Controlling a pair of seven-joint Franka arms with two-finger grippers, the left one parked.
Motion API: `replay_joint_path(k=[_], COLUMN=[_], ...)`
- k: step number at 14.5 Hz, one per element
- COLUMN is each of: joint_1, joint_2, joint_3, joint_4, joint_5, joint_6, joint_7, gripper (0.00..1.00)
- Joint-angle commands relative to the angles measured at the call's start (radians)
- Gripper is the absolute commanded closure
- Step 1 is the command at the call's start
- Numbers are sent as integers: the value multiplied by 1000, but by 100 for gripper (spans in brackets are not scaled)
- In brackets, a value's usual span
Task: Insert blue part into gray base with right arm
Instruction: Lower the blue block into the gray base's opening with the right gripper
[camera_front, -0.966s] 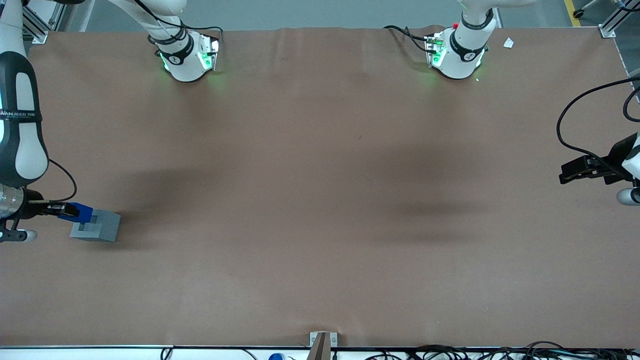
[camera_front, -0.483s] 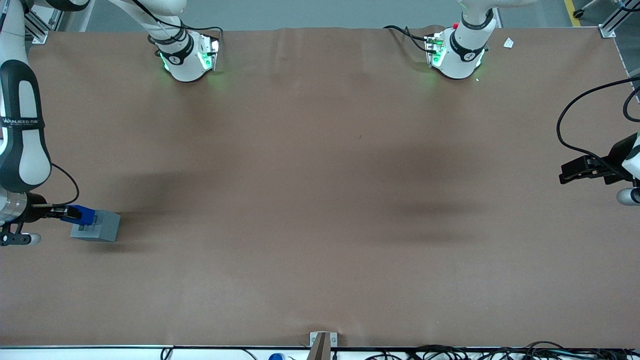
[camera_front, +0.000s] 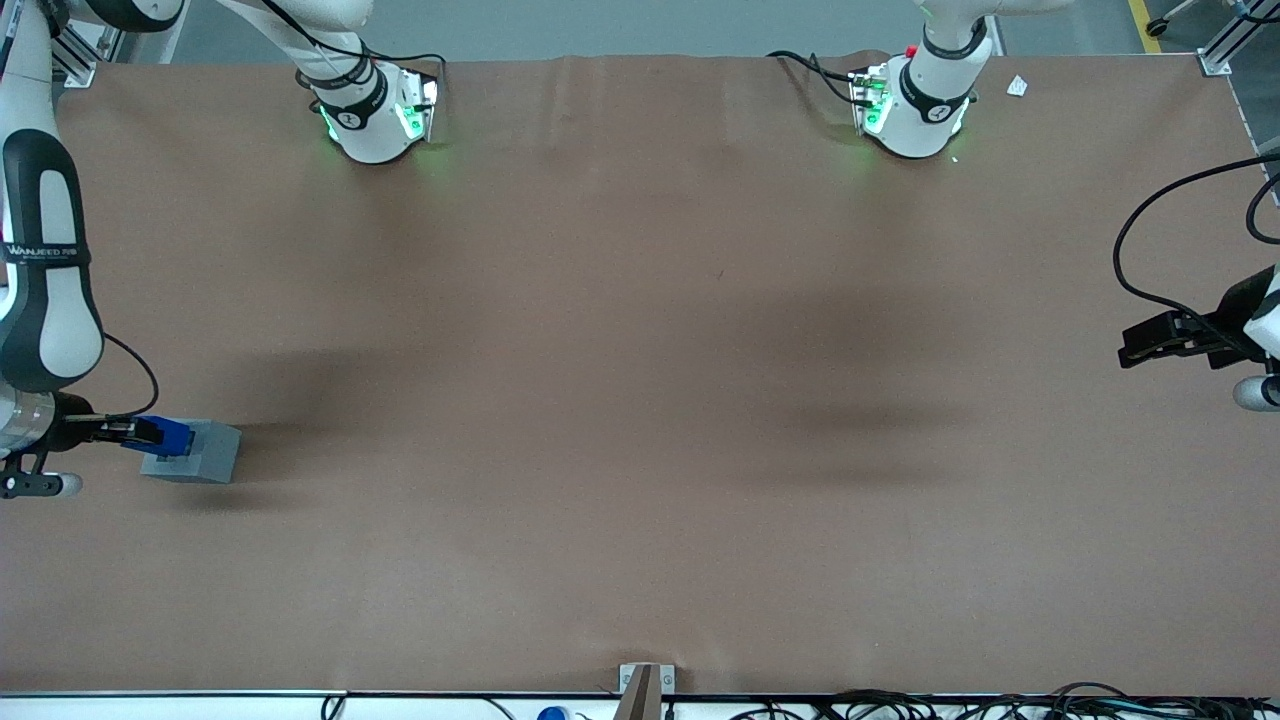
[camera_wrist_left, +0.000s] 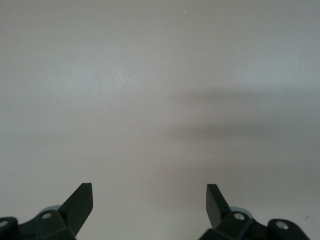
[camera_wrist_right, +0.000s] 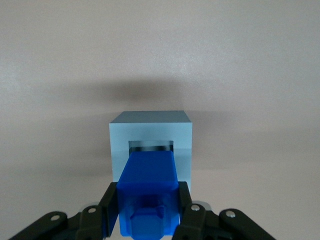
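Observation:
The gray base (camera_front: 205, 452) (camera_wrist_right: 150, 135) sits on the brown table at the working arm's end, with a square recess in its top. The blue part (camera_front: 168, 436) (camera_wrist_right: 149, 192) hangs just over that recess, its lower end at or just inside the opening. My right gripper (camera_front: 135, 433) (camera_wrist_right: 149, 202) is shut on the blue part, one black finger pressed to each side. The right arm (camera_front: 42, 290) reaches down above it.
Brown table mat (camera_front: 640, 400) stretches wide toward the parked arm's end. Two arm bases (camera_front: 375, 110) (camera_front: 915, 105) stand at the table's back edge. A small white scrap (camera_front: 1017, 86) lies near one base.
The gripper has lowered the blue part onto the gray base's recess; the part now covers the opening that showed beside it before.

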Motion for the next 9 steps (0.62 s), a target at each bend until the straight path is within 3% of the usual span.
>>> replay_joint_path(k=[1, 9], joint_1=[-16, -16], joint_2=[13, 15], joint_3=[16, 16], joint_4=[26, 26], joint_5=[2, 7], joint_6=[-6, 11], joint_7=[-6, -2], gripper=[99, 99])
